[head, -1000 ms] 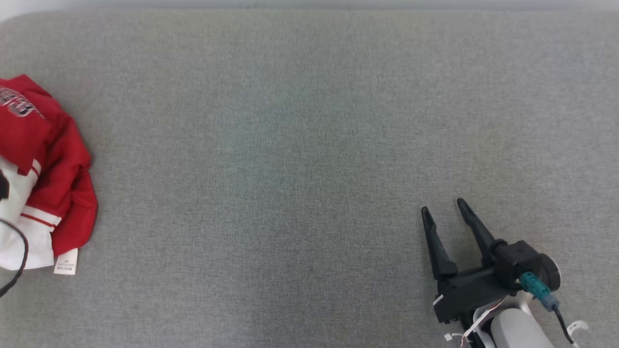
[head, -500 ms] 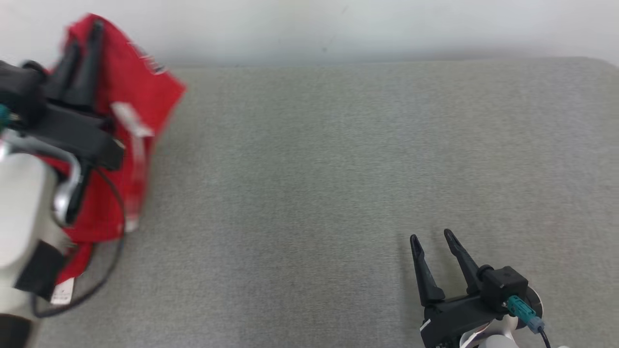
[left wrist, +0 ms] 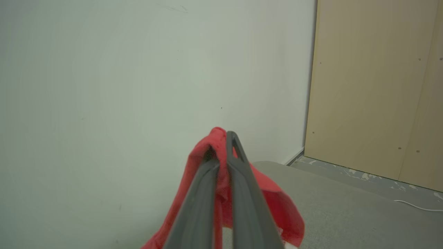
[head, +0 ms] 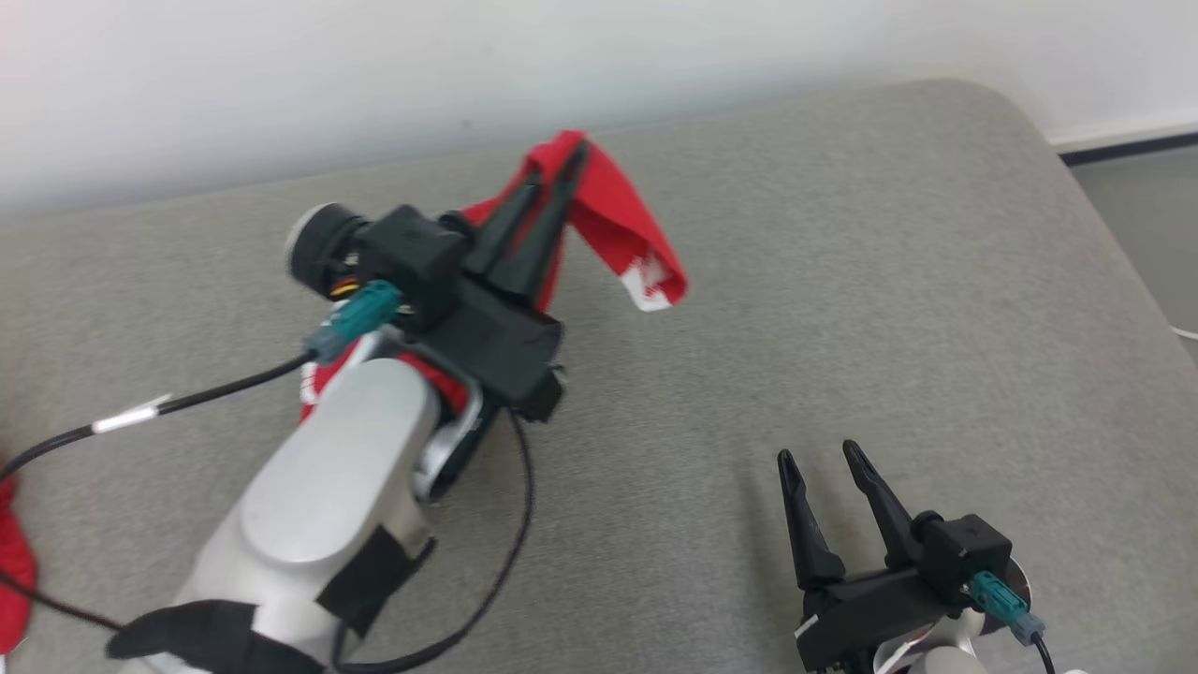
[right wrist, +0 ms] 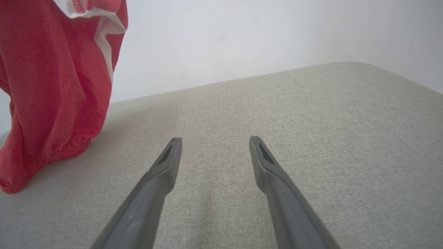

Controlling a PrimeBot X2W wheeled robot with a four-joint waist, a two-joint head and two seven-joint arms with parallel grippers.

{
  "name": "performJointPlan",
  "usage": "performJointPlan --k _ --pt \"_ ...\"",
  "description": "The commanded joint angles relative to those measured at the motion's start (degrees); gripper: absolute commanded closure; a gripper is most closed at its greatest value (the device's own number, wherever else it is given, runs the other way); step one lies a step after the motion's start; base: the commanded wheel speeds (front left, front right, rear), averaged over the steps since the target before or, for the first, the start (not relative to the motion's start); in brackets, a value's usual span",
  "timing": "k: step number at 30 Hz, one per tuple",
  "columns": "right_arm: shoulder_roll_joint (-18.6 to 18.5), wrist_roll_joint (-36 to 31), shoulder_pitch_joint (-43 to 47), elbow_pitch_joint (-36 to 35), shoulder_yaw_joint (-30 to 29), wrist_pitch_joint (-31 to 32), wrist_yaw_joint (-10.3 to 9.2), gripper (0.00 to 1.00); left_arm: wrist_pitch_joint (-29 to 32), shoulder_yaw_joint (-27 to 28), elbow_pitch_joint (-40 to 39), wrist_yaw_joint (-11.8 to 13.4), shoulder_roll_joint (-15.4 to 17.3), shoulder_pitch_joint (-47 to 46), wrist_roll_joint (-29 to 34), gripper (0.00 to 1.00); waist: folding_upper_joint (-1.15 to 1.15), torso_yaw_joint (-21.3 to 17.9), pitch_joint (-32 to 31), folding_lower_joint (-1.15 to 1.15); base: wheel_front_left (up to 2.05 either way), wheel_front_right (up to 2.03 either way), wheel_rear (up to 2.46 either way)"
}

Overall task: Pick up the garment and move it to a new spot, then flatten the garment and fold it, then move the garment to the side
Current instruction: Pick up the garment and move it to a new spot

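The garment [head: 613,211] is red with white trim and hangs lifted above the grey cushion [head: 842,309]. My left gripper [head: 557,168] is shut on its top fold, and the cloth drapes down behind the fingers. In the left wrist view the red garment [left wrist: 277,204] bunches around the closed fingers [left wrist: 238,173]. The right wrist view shows the garment [right wrist: 52,97] hanging at the left, its lower edge touching the cushion. My right gripper [head: 819,459] stands open low at the right, nothing between its fingers [right wrist: 169,155].
A white wall [head: 374,75] runs behind the cushion. The cushion's rounded right corner [head: 1020,103] drops to a grey floor [head: 1151,215]. A tan panel [left wrist: 377,86] stands beyond it. A black cable [head: 187,402] trails from my left arm. A red scrap [head: 14,571] lies at the far left.
The camera has swung right and up. My left gripper has carried the garment up off the cushion and rightward toward the middle. The right gripper stays open.
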Motion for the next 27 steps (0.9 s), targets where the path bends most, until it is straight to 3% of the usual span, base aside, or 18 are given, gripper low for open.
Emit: performJointPlan --k 1,8,9,11,18,27 --pt "0.3 0.7 -1.0 -0.2 0.4 0.0 0.17 0.0 -0.2 -0.8 0.0 0.1 -1.4 -1.2 0.2 1.0 0.0 -4.5 1.9 0.01 0.0 0.0 0.0" --pt "0.5 1.2 -1.9 -0.3 1.0 0.0 0.17 0.0 -0.2 -2.5 0.2 0.1 -3.9 -2.9 2.9 1.0 0.0 -7.3 4.0 0.01 0.0 0.0 0.0" --pt "0.5 1.2 -2.1 -0.3 1.0 0.0 0.17 0.0 -0.2 -2.1 0.4 0.1 -4.0 -2.7 3.4 0.86 0.0 -7.6 4.3 0.01 0.0 0.0 0.0" --pt "0.5 1.7 -2.1 -0.4 0.9 0.0 0.17 0.0 -0.2 -0.6 1.8 0.4 -3.5 -1.4 5.1 0.0 0.0 -7.8 4.5 0.01 0.0 0.0 0.0" --pt "0.5 1.6 -1.7 -0.7 -0.4 0.0 0.17 0.0 -0.2 5.9 5.6 2.1 -2.0 4.7 7.5 0.0 0.0 -5.5 3.7 0.01 0.0 0.0 0.0" --pt "0.5 -0.2 -0.9 -1.5 -1.4 0.0 0.17 0.0 -0.2 18.7 -0.7 5.5 -0.5 19.4 11.2 0.0 0.0 -0.6 1.5 0.01 0.0 0.0 0.0"
